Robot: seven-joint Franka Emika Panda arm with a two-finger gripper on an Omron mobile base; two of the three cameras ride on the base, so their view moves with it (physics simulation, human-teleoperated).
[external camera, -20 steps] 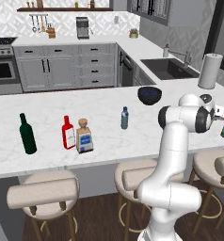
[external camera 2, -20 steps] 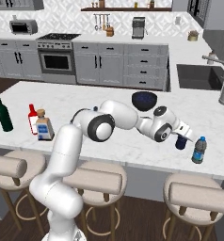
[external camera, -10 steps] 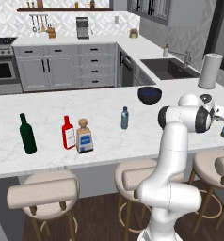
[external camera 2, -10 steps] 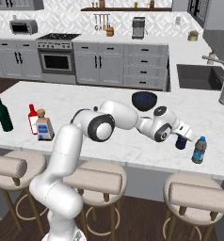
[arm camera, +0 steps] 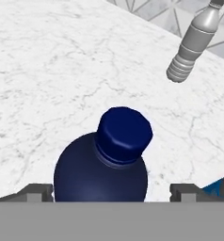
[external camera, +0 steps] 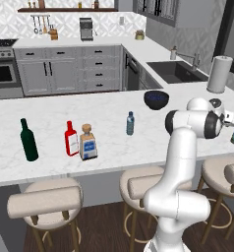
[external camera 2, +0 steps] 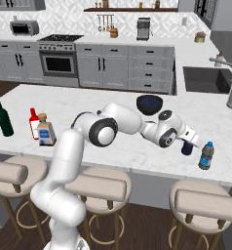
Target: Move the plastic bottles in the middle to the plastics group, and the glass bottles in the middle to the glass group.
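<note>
The squat dark navy bottle (arm camera: 104,164) stands on the marble counter between my gripper's (arm camera: 111,192) fingertips (arm camera: 38,192), which are spread apart, with a gap on its right side. From the right base view, the gripper (external camera 2: 188,140) is open over the navy bottle (external camera 2: 187,148), right beside the small blue bottle with a label band (external camera 2: 205,155). The slim pale water bottle (external camera: 130,123) stands mid-counter. At the left stand the amber cork-stoppered bottle (external camera: 88,142), the red bottle (external camera: 71,139) and the green wine bottle (external camera: 28,140).
A dark bowl (external camera: 156,99) sits at the back of the counter, and a paper towel roll (external camera: 217,74) stands near the sink (external camera: 175,71). Stools (external camera 2: 101,188) line the counter's front edge.
</note>
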